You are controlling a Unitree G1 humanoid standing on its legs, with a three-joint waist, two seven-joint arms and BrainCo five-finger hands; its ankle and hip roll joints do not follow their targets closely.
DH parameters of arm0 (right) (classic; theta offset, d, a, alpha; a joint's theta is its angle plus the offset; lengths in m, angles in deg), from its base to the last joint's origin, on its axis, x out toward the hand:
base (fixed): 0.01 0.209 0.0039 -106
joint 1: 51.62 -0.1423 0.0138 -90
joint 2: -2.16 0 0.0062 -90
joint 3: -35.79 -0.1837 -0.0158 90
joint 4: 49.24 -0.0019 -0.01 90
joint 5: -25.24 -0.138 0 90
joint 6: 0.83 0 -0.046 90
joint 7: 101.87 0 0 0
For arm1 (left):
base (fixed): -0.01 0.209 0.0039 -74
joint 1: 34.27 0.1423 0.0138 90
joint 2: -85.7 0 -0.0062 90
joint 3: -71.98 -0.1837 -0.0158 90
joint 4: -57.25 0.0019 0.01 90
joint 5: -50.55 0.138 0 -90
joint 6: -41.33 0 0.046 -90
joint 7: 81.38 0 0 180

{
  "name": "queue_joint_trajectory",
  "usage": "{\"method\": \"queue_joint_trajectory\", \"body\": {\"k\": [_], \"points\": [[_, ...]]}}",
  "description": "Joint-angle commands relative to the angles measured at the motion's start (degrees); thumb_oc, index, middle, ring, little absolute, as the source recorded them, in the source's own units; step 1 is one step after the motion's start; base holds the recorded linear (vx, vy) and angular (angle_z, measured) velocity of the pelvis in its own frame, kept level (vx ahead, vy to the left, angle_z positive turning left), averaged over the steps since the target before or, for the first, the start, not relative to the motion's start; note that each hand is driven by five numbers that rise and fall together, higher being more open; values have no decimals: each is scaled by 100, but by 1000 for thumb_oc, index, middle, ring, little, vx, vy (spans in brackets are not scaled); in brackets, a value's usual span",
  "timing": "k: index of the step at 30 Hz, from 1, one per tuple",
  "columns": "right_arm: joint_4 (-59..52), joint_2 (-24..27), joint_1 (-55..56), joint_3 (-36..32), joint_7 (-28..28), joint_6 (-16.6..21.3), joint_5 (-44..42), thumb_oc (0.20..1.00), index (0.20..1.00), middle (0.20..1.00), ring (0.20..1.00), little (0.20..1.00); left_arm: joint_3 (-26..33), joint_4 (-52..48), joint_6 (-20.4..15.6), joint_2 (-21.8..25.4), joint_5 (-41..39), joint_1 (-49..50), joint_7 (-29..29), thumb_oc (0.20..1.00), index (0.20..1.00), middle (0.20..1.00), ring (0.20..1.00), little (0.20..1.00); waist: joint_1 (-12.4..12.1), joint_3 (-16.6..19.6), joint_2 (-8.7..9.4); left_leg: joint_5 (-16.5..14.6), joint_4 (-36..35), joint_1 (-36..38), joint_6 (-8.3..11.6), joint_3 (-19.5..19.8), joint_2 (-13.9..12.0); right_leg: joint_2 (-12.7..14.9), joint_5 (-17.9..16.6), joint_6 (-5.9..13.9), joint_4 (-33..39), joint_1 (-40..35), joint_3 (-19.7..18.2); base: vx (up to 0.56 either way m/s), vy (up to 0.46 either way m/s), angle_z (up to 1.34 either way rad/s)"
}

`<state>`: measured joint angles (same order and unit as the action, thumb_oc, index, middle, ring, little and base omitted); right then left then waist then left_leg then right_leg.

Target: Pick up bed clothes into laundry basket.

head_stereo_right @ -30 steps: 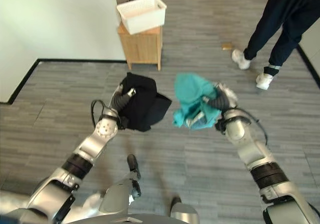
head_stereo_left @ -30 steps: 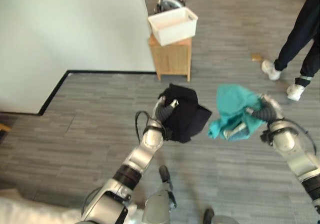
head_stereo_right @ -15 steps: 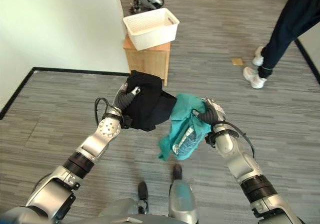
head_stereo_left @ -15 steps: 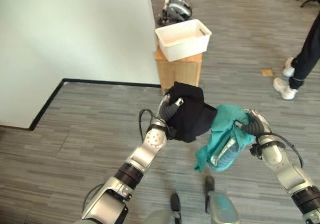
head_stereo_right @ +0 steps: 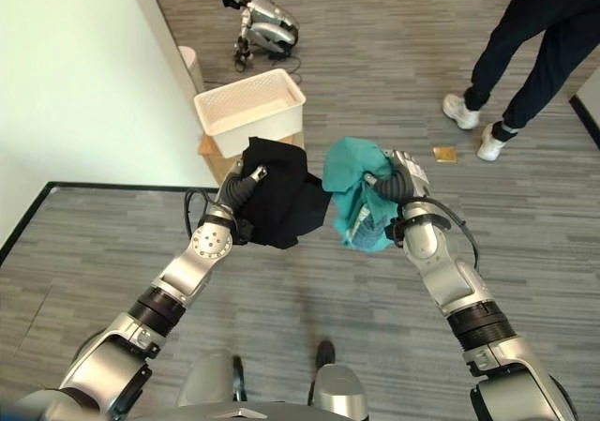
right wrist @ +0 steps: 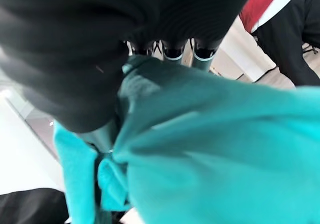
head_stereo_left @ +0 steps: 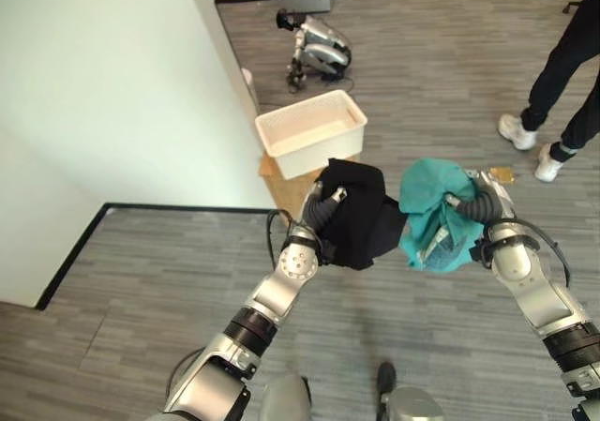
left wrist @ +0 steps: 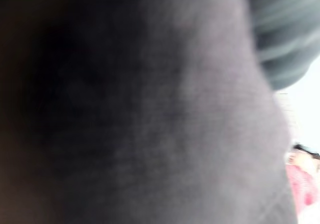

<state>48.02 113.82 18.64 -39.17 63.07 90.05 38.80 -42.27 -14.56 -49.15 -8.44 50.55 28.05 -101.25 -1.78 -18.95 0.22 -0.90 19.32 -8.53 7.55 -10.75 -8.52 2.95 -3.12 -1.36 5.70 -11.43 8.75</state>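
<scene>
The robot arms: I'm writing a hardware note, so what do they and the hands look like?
Both arms are silver-grey metal with black banded segments and round joint housings. The left robot hand and right robot hand have dark ribbed covers over thumb and fingers; a black cable loops beside each wrist.

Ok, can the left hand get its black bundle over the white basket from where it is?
Probably yes: the left hand, shut on the black garment, is right beside the white basket, whose open top looks empty.
</scene>
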Motion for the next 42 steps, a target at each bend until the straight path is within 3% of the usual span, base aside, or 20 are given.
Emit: {"method": "queue_joint_trajectory", "body": {"k": [1,3,4,6,7,8,9,10,11,12,13,15,17,18,19,21,25,30,34,42], "points": [[-357,384,-301,-145,-117,266,91,200,200,200,200,200,-50,-415,-354,-1,-259,-378,-145,200,200,200,200,200,-434,199,-268,398,-1493,196,-185,-654,90,100,1003,649,-70,-625,-27,624,51,-38],[-332,476,-317,-243,-147,260,198,200,200,200,200,200,-68,-437,-338,26,-177,-352,-62,200,200,200,200,200,-422,259,-327,526,-2315,87,-207,-1639,-60,-15,1294,627,-70,-980,105,570,17,-4],[-329,493,-404,-283,-196,217,273,200,200,200,200,200,-93,-480,-342,41,-146,-345,-47,200,200,200,200,200,-430,271,-328,514,-2302,-1,-284,-1899,-89,-35,1337,606,-70,-1101,122,529,-20,13],[-346,454,-468,-302,-203,140,436,200,200,200,200,200,-108,-466,-290,34,-139,-362,-36,200,200,200,200,200,-456,496,-405,487,-2431,300,-508,-1953,3,-133,1450,701,-374,-1152,161,599,-35,23],[-390,388,-453,-334,-330,149,601,200,200,200,200,200,-179,-473,-291,73,-163,-429,-55,200,200,200,200,200,-513,549,-303,440,-2400,566,-725,-1821,222,-133,1479,986,-1397,-1115,187,506,-40,-7],[-394,383,-449,-344,-330,149,605,200,200,200,200,200,-185,-471,-292,77,-164,-435,-56,200,200,200,200,200,-553,562,-322,475,-2417,554,-720,-1850,184,-158,1466,972,-1424,-1067,148,609,-71,-26],[-347,363,-476,-370,-390,90,677,200,200,200,200,200,-277,-347,-288,67,-213,-526,-166,200,200,200,200,200,-381,429,-222,357,-2385,948,-851,-1883,304,192,673,1607,-2867,-543,225,250,-29,-20],[-343,361,-492,-364,-392,90,678,200,200,200,200,200,-271,-341,-292,71,-214,-537,-168,200,200,200,200,200,-412,447,-251,394,-2402,924,-845,-1916,261,156,638,1596,-2870,-489,187,390,-35,-9],[-237,352,-580,-349,-393,49,664,200,200,200,200,200,-339,-278,-260,111,-215,-607,-193,200,200,200,200,200,-297,342,-327,356,-2419,1153,-862,-1836,192,330,118,1636,-3842,57,247,353,27,-2],[-217,486,-769,-354,-406,-4,727,200,200,200,200,200,-363,-206,-255,215,-207,-724,-261,200,200,200,200,200,-137,289,-498,145,-2432,1468,-824,-1649,45,592,54,1566,-4479,707,362,361,26,16],[-208,498,-796,-342,-406,-6,724,200,200,200,200,200,-351,-201,-256,209,-211,-739,-262,200,200,200,200,200,-102,274,-467,128,-2432,1457,-833,-1619,94,652,119,1573,-4576,740,377,324,-12,45],[-227,878,-972,-473,-447,5,641,200,200,200,200,200,-397,-132,-295,162,-180,-921,-245,200,200,200,200,200,140,208,-305,-132,-2432,1632,-670,-1172,245,812,534,1245,-3712,1274,362,304,-199,97],[-222,1023,-981,-541,-469,18,546,200,200,200,200,200,-416,-87,-304,105,-180,-929,-226,200,200,200,200,200,292,231,-268,-200,-2432,1667,-625,-939,303,661,643,1139,-3080,1321,258,310,-251,144],[-150,1272,-1059,-642,-551,20,347,200,200,200,200,200,-433,-1,-333,69,-170,-907,-214,200,200,200,200,200,395,333,-77,-395,-2432,1785,-543,-601,479,503,661,1058,-1450,1493,-359,345,-252,159],[-129,1288,-1064,-628,-558,31,327,200,200,200,200,200,-436,5,-339,57,-170,-900,-215,200,200,200,200,200,451,331,-114,-439,-2432,1818,-541,-540,457,484,594,1075,-1222,1319,-278,346,-236,164],[91,1926,-1271,-677,-574,-161,239,200,200,200,200,200,-527,-81,-450,4,-181,-753,-191,200,200,200,200,200,539,454,38,-633,-2432,1986,-523,-172,551,498,314,1192,-504,1233,-1048,247,-182,141],[243,2049,-1810,-521,-708,-72,54,200,200,200,200,200,-544,153,-492,-199,-242,-463,-172,200,200,200,200,200,371,627,93,-579,-2432,2105,-463,-124,526,514,92,1152,-267,919,-795,154,-162,96],[1086,2451,-3396,768,-575,10,-352,200,200,200,200,200,-764,507,-481,-335,-357,-431,-169,200,200,200,200,200,69,670,218,-635,-1981,1884,-366,93,459,431,237,1069,-70,566,-533,50,-113,1],[1372,2747,-3207,694,-472,-97,-290,200,200,200,200,200,-871,671,-443,-670,-307,-502,-14,200,200,200,200,200,206,523,319,-3,-1982,1288,-155,-919,-136,666,383,1050,-70,358,98,-31,3,67],[2028,2223,-2728,665,-245,-281,182,200,200,200,200,200,-1026,681,-407,-818,-209,-467,54,200,200,200,200,200,197,412,200,102,-2432,1323,-114,-903,-299,613,418,1145,-70,566,363,7,16,43]]}}
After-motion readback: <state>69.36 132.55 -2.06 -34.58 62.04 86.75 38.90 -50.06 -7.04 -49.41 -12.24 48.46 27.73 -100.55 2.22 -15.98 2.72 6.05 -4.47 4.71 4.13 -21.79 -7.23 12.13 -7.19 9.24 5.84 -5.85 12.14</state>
